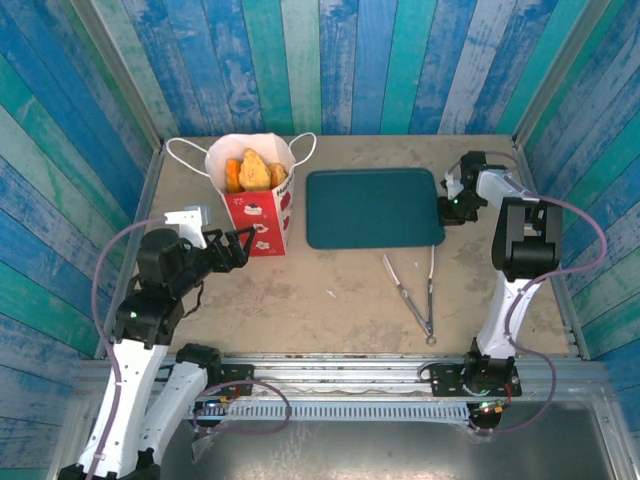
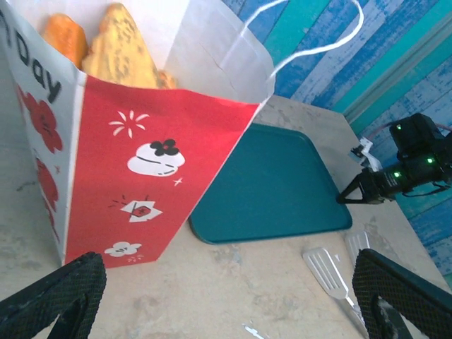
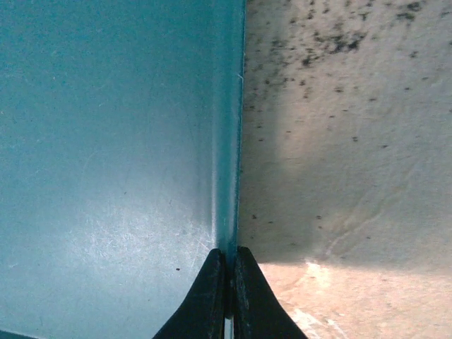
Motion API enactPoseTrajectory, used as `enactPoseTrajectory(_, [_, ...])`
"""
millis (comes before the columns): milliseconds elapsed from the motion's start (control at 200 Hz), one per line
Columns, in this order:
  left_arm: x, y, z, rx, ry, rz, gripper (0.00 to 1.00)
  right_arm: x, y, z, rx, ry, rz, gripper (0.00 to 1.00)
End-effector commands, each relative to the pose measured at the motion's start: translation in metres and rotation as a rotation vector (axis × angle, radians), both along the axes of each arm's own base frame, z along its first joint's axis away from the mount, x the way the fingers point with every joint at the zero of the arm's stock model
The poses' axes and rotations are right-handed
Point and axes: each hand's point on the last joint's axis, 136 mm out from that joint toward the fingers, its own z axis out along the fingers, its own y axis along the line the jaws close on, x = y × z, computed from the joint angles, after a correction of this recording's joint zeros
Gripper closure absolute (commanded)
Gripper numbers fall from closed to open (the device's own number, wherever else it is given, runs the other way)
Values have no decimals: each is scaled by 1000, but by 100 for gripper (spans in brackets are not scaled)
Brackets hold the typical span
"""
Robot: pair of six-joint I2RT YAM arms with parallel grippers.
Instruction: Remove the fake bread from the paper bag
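Right wrist: R jaws clamp tray point(image 3: 106, 141) rim, vague from top.

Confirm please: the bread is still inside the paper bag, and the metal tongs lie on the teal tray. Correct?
No. The tongs lie on the table, on the near side of the teal tray, not on it, as the top view shows. The bread is still inside the paper bag.

red-and-white paper bag point(image 1: 258, 215): matt | teal plastic tray point(image 1: 373, 207): smooth, faint sheen | metal tongs point(image 1: 428, 330): shiny | beige tabletop point(image 1: 330, 320): rough, speckled | blue-green wooden planks point(image 1: 330, 60): worn paint
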Motion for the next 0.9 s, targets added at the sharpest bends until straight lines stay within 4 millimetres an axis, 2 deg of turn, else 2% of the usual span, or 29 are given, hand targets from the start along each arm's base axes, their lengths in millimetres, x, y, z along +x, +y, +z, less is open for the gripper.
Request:
enactPoseTrajectory(0, [-1,15,23,41,-64,74,6,-7,-11,-8,-12,62,-10,93])
enactPoseTrajectory(100, [2,25,35,51,-72,138,6,-13,-1,-5,37,77,-28,93])
enactPoseTrajectory(275, [7,50,55,64,-84,289,5,-16,-2,-5,30,71,-21,92])
enactPoseTrajectory(386, [14,59,69,52,-71,357,3,-23,7,0,75,105,-30,91])
enactPoseTrajectory(556, [25,67,81,31,-55,424,4,-31,10,1,90,124,-54,90])
enactPoseTrajectory(671, [29,76,86,53,-61,477,5,-31,2,1,44,113,-50,90])
enactPoseTrajectory(721, [31,79,87,67,-58,495,5,-31,3,4,49,110,-46,83])
enactPoseTrajectory(751, [32,80,88,75,-55,502,5,-28,2,8,49,99,-50,76])
enactPoseTrajectory(806, [35,83,89,95,-41,518,4,-23,5,21,64,64,-49,71])
enactPoseTrajectory(852, [38,86,90,114,-29,535,0,-15,6,38,67,20,-61,67])
enactPoseTrajectory(897, [42,88,90,135,-13,542,4,-6,6,58,52,-33,-82,63])
